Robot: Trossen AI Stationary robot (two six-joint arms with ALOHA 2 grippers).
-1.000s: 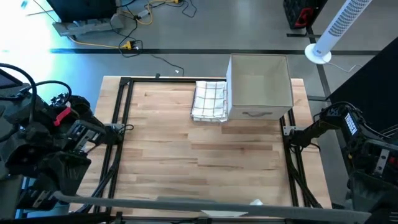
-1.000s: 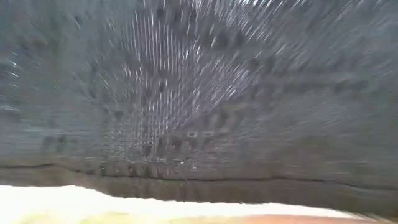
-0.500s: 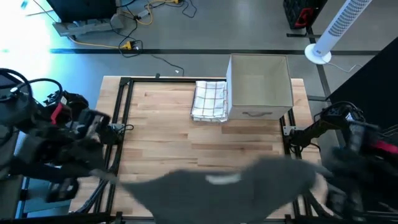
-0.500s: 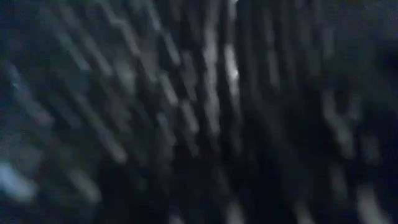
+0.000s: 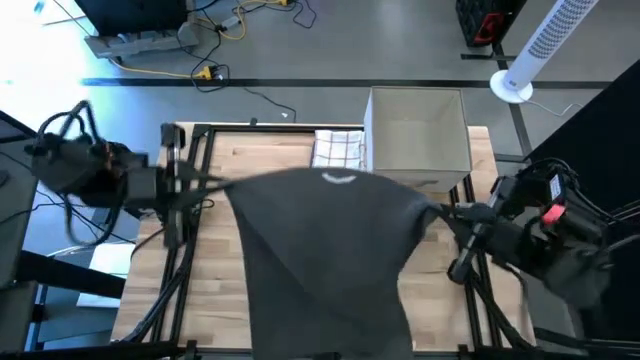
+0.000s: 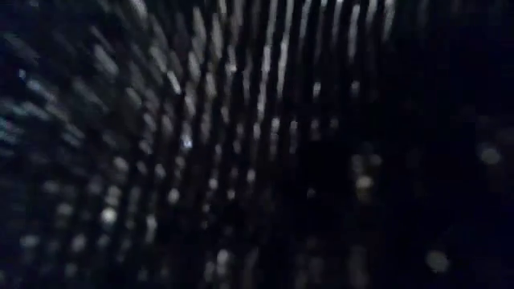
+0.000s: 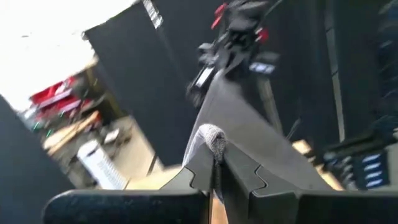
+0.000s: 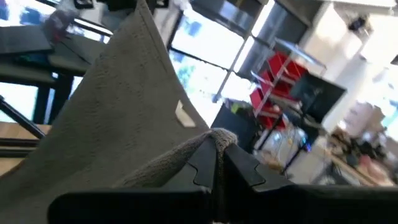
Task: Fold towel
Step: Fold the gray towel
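Towel: a dark grey towel (image 5: 320,250) was seen stretched in the air over the middle of the high view, its top edge running from left of centre to right of centre, the cloth hanging down toward the bottom edge of the frame and covering much of the counter (image 5: 270,150).
Left tool: the left tool (image 7: 216,163) was held at the left of the high view, above the counter's left edge; in the left wrist view its fingers (image 7: 194,174) were clenched on a bunched corner of the towel.
Right tool: the right tool (image 8: 216,152) was held at the right of the high view, by the counter's right edge; in the right wrist view it was clamped on the opposite corner, with the cloth spread away from it.
Low view: only blurred dark weave was shown, filling the whole frame.
Folded cloth: a white checked cloth (image 5: 338,148) was partly visible at the upper middle of the high view, just beside a box.
Box: an open beige box (image 5: 418,135) was placed at the counter's upper right.
Floor: a white tower fan (image 5: 545,45) was seen at the upper right.
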